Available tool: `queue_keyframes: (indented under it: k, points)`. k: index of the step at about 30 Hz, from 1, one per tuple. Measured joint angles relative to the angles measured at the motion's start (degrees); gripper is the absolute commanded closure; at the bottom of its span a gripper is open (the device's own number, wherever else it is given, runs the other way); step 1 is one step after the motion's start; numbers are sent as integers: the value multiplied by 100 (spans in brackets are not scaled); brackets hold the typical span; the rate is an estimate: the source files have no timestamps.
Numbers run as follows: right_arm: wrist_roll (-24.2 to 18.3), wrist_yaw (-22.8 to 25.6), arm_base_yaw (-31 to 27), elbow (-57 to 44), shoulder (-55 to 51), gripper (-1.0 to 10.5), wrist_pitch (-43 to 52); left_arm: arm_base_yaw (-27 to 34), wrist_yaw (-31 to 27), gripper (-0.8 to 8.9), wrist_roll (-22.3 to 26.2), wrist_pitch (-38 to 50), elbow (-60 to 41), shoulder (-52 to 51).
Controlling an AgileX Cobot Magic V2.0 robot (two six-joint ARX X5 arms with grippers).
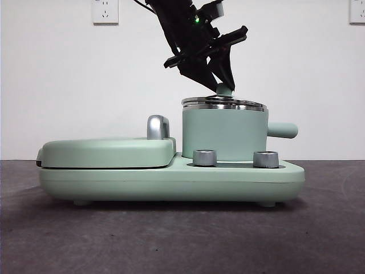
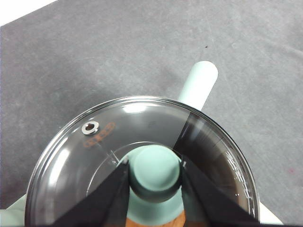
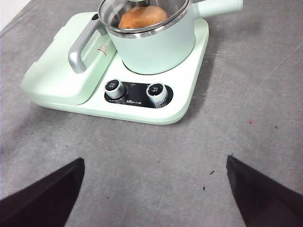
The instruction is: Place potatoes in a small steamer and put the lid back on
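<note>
The small steamer (image 1: 224,134) stands on the right half of a mint-green cooker base, its stubby handle (image 1: 282,130) pointing right. The lid (image 1: 224,103) lies slightly tilted on its rim. My left gripper (image 1: 219,80) reaches down from above and is shut on the lid's green knob (image 2: 155,170), one jaw pressed against each side. An orange-tan potato (image 3: 142,16) lies inside the steamer (image 3: 156,47), seen through the glass lid (image 2: 142,123). My right gripper (image 3: 155,160) hangs open over bare grey table in front of the cooker, holding nothing.
The cooker base (image 1: 171,182) carries a flat mint-green griddle cover (image 1: 108,151) with a chrome handle (image 1: 158,127) on its left half. Two silver dials (image 1: 205,157) (image 1: 266,158) sit at its front. Grey table surface surrounds it, with a white wall behind.
</note>
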Motion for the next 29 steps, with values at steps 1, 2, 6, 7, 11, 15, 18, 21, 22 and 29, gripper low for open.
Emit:
queue_keyframes:
  k: [1,2,6,7,11,15,18,21,22,29]
  points:
    - [2,2,0,0,0,469,-2,0,0,796,0,-2,-2,0]
    - [2,2,0,0,0,469,-2,0,0,796,0,-11,0,-4]
    - [22,2,0,0,0,469,-2,2,0,796,2,-81,0,-72]
    - [24,2,0,0,0,469,-2,2,4,796,0,-107,0,-98]
    - [26,0,0,0,0,469,-2,2,2,796,2,-286,-2,-120]
    - [55,0,0,0,0,469,-2,2,2,796,4,-144,0,-122]
    - [63,2,0,0,0,469,0,2,2,796,4,-118,0,-122]
    - [63,0,0,0,0,469,-2,2,2,796,4,-120,-2,-122]
    - [63,0,0,0,0,469,-2,2,2,796,4,-120,0,-122]
    - [66,0,0,0,0,469,0,2,2,796,4,-120,0,-122]
